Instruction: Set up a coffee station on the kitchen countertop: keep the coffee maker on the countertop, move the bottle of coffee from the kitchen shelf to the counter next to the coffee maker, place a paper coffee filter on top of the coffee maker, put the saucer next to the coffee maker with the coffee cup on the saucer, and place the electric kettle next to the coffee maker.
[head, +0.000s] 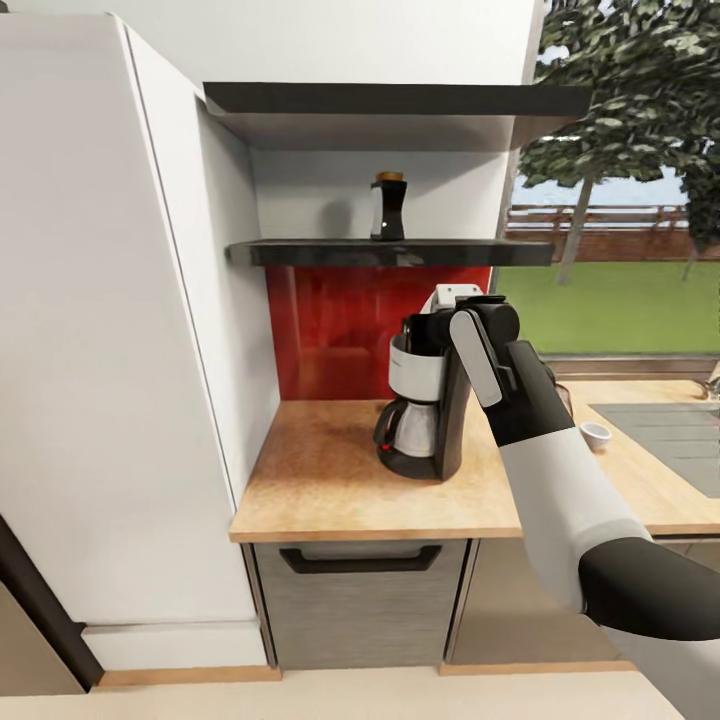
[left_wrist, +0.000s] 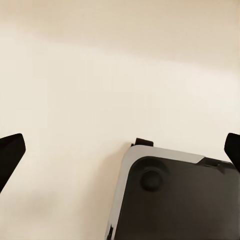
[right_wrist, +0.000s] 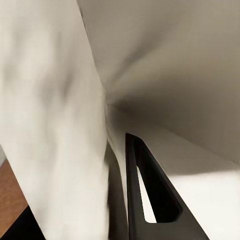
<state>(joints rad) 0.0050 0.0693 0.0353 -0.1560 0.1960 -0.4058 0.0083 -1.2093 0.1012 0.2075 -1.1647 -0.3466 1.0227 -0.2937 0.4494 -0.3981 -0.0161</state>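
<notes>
Wooden worktop (head: 330, 490) runs beneath a red backsplash (head: 330, 330), and the black-and-white coffee maker (head: 425, 405) stands on it, upright, near the middle of the head view. At 12 o'clock from the coffee maker, the bottle of coffee (head: 387, 207) stands upright on the dark kitchen shelf (head: 300, 253), well apart from the machine below. A small white coffee cup (head: 596, 433) sits on the worktop at 3 o'clock from the coffee maker, close to the sink (head: 670, 430).

The right arm reaches in from 5 o'clock, its right end effector (head: 470, 300) raised just over the top of the coffee maker; how far its fingers are spread cannot be told, nor whether it holds anything. In the left wrist view, the left end effector (left_wrist: 120, 150) stands wide open with nothing between its dark fingertips (left_wrist: 10, 152), facing a pale surface and a dark, grey-edged panel (left_wrist: 175, 200).
</notes>
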